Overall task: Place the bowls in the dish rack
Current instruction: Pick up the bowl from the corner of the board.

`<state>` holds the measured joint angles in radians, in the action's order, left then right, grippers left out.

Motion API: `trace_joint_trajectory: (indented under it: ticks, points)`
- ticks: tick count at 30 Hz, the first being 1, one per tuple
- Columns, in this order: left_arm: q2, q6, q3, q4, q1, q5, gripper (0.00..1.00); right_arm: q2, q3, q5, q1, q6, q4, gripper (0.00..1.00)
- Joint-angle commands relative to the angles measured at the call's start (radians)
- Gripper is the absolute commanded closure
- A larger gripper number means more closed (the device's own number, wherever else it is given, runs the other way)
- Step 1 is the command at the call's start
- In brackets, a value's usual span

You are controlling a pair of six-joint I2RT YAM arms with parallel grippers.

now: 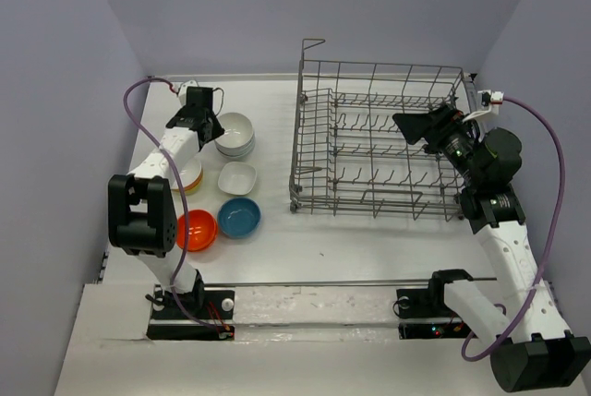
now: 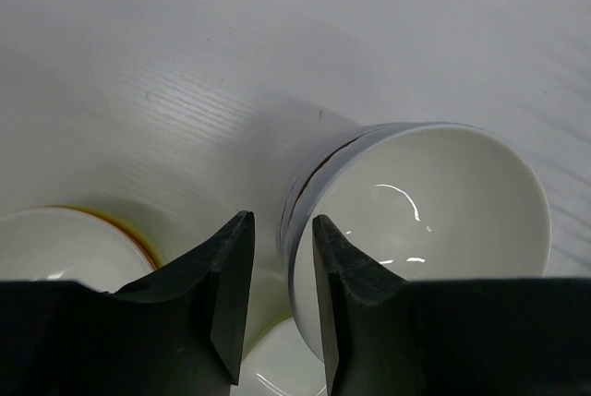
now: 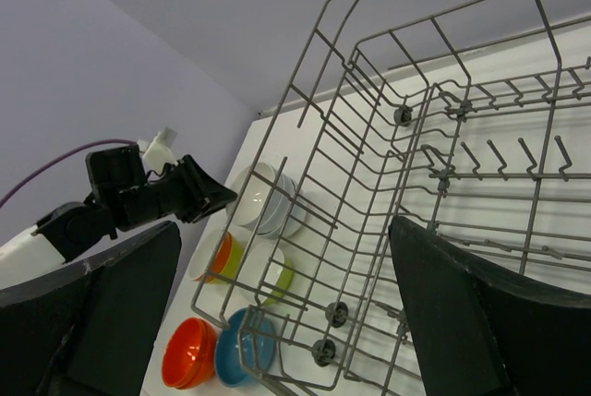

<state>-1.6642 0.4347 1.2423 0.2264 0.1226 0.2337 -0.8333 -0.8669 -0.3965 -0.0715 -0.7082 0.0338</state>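
Left gripper (image 1: 205, 99) (image 2: 282, 230): at the far left of the white table (image 1: 369, 248), angled down at the left edge of the stack of round white glossy bowls (image 1: 235, 135) (image 2: 416, 202).
- Wrist view: the two black fingers (image 2: 217, 294) stand a narrow gap apart.
- The right one overlaps the top bowl's left rim, and the stack's outer wall shows in the gap.
- Cannot tell whether the pads press on that wall.

Right gripper (image 1: 420, 126) (image 3: 286, 267): hanging over the right part of the grey wire dish rack (image 1: 379, 142) (image 3: 443, 138). Jaws spread wide, nothing between them.

Dish rack: right half of the table, long side running left to right, raised handle at its far left corner. No bowl is seen in it.

Bowls: all on the table, left of the rack.
- White stack farthest.
- Squarish white bowl (image 1: 237, 177) just near of the stack.
- Blue bowl (image 1: 239, 218) (image 3: 242, 350) nearer again.
- Orange-red bowl (image 1: 196, 230) (image 3: 189, 352) touching or almost touching the blue one on its left.
- White-lined bowl with an orange-yellow edge (image 1: 191, 177) (image 2: 65, 239) left of the squarish one, partly under the left arm.
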Motion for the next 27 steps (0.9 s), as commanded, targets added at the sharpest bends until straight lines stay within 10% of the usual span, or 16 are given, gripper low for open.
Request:
trace_joint_trajectory:
  ticks: [1,27]
  points:
    - [0.004,-0.005,0.039,0.001,-0.005,-0.013,0.6,0.023,0.009,-0.001,0.006,-0.004,0.048,0.0]
    - [-0.016,-0.016,0.045,-0.001,0.003,-0.062,0.88,0.026,0.002,-0.001,0.006,0.001,0.043,0.0]
